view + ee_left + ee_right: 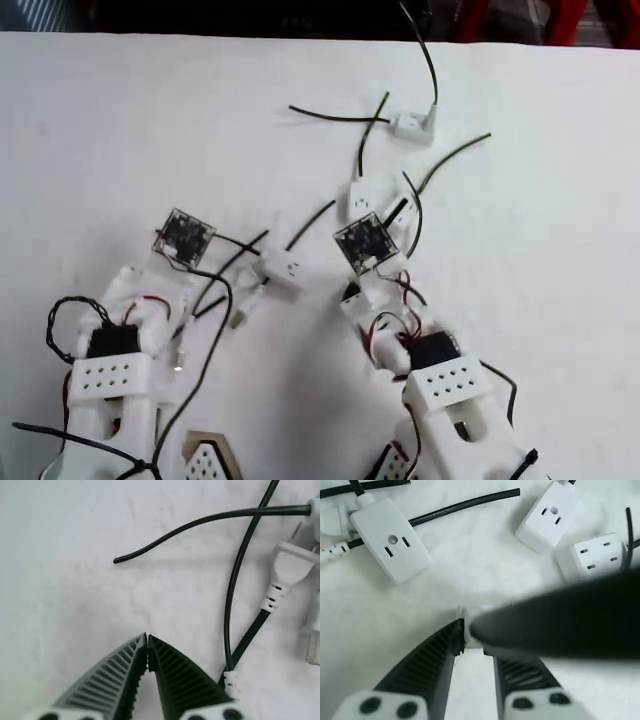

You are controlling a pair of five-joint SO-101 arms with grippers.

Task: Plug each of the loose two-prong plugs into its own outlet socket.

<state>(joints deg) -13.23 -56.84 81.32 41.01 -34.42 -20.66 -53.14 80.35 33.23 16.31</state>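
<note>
R gripper (474, 640) clamps white plug (472, 665); 3 sockets (390, 540) just ahead of it. L gripper (147, 652) tips pinched together, empty; loose plug (290, 565) off beside.

The table (90, 130) was bare on its left part and along its right side, so a gripper could pass there freely. In the middle, the near socket (282, 268), the middle socket (362, 196) and the far socket (412, 126) lay among thin black cords (330, 118), with only narrow gaps between. Before the left gripper (146, 641), its tips pressed together, the surface was free up to a cord end (116, 560); a loose plug (290, 567) lay near. A dark cord (560, 615), apparently of the held plug (472, 650), crossed close before the right gripper (470, 630).
</note>
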